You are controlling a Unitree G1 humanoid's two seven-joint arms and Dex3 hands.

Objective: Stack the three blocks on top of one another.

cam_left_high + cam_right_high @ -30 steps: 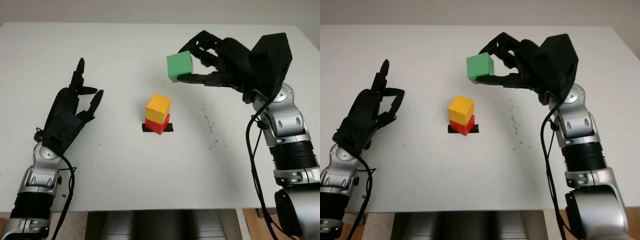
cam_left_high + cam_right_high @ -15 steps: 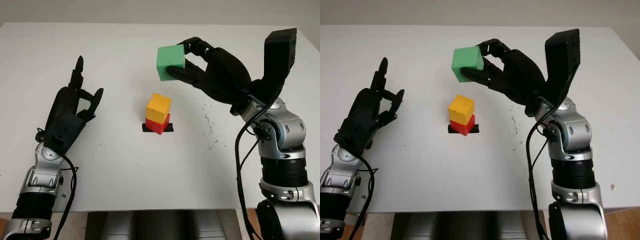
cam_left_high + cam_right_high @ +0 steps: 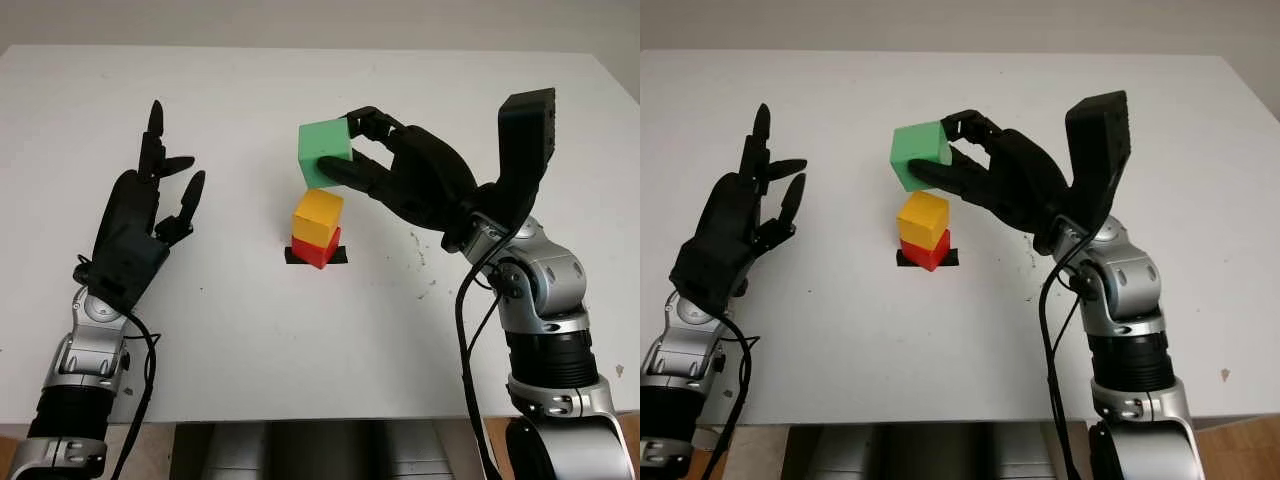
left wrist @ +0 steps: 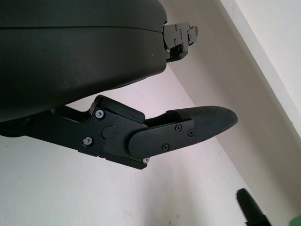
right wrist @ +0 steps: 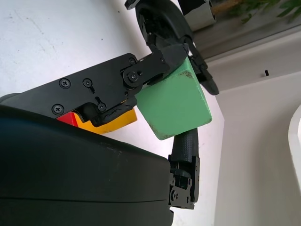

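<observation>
A yellow block (image 3: pixel 318 215) sits on a red block (image 3: pixel 316 251) over a black tape mark at the table's middle. My right hand (image 3: pixel 372 168) is shut on a green block (image 3: pixel 325 152), holding it in the air just above and slightly behind the yellow block, not touching it. In the right wrist view the green block (image 5: pixel 176 102) is pinched between the fingers (image 5: pixel 162 61), with the yellow block (image 5: pixel 113 123) and a sliver of the red one beneath. My left hand (image 3: pixel 140 215) is open, raised over the left part of the table.
The white table (image 3: pixel 250 340) spreads around the stack. Small dark specks (image 3: pixel 420 250) mark the surface to the right of the stack. The table's front edge runs along the bottom of the eye views.
My right hand has carried the green block leftward and lower, from up and right of the stack to just above the yellow block. The left hand has barely shifted.
</observation>
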